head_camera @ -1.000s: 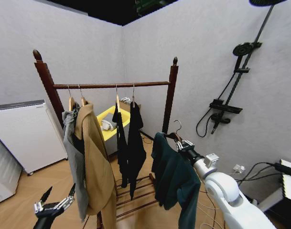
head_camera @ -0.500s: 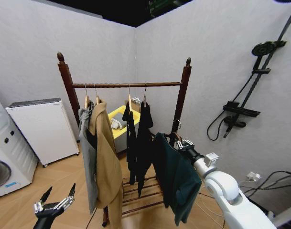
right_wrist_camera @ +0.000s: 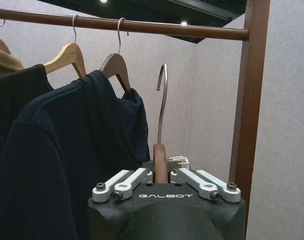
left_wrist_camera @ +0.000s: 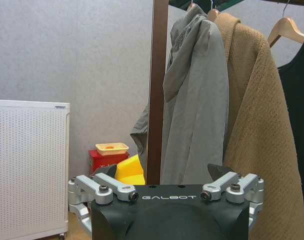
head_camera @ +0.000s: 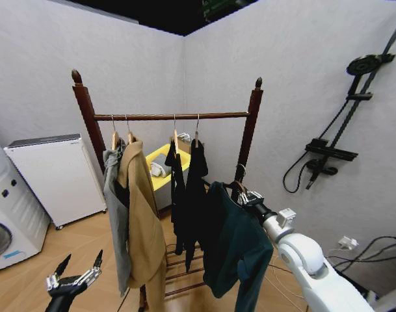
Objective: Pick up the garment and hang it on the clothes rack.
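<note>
Far to the left of the working arm, the left tool point(head_camera: 73, 281) hangs low with its fingers spread and nothing between them; from its wrist camera the left tool point(left_wrist_camera: 166, 192) faces the rack's left post, with a grey jacket point(left_wrist_camera: 196, 95) and a tan coat point(left_wrist_camera: 261, 130) hanging just beyond it.

Across the last second the whole head picture has slid, and a washing machine point(head_camera: 6, 231) has come in at the left edge. That is the camera turning with the robot, not the furniture moving. What matters is that the clothes rack point(head_camera: 171, 117) now sits more squarely ahead, with its right post nearer the carried load.

The right tool point(head_camera: 248, 196) is clenched on the neck of a wooden hanger point(right_wrist_camera: 160, 167), and the teal garment point(head_camera: 233, 247) hangs below and to the left of it, beside the black coats point(head_camera: 188, 195) and low against the rack's right post. From the right wrist, the right tool point(right_wrist_camera: 161, 182) has the hanger's metal hook point(right_wrist_camera: 162, 100) standing straight up from it, its tip below the top bar point(right_wrist_camera: 142, 26) and apart from it, in the free stretch between the last wooden hanger and the right post.

My reading is that the approach is nearly finished and the lift over the bar is not yet done.
</note>
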`<state>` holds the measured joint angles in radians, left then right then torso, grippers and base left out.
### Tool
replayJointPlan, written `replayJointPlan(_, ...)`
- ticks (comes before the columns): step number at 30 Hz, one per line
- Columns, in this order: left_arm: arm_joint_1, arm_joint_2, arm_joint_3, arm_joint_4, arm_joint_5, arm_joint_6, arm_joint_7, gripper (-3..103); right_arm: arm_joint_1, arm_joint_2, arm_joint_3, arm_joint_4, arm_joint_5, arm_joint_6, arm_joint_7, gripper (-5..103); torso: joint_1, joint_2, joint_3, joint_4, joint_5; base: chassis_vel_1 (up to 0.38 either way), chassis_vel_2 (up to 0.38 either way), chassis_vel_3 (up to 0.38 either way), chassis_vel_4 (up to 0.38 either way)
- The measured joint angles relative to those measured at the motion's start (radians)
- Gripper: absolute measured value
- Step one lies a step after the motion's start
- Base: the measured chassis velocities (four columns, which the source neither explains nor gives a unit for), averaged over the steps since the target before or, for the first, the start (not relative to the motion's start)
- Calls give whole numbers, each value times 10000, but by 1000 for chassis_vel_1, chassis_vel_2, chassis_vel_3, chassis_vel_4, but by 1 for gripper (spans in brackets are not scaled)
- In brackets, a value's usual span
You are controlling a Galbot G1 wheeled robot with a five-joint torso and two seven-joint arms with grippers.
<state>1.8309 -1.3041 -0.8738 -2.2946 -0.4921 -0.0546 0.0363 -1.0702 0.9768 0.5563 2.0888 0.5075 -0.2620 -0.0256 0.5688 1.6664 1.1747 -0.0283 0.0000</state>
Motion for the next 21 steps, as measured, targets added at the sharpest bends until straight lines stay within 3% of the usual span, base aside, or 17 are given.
replayJointPlan(15, 0, 0, 0, 0, 0, 0, -1, 100, 11, 9, -19, -28, -56, 38, -54, 9, 0, 0, 0, 2, 0, -54, 53, 62, -56)
replayJointPlan(21, -1, 0, 0, 0, 0, 0, 0, 100, 307, -86, 69, 567, 92, -409, 480, 9, 9, -3, 2, 1, 1, -83, 58, 86, -90)
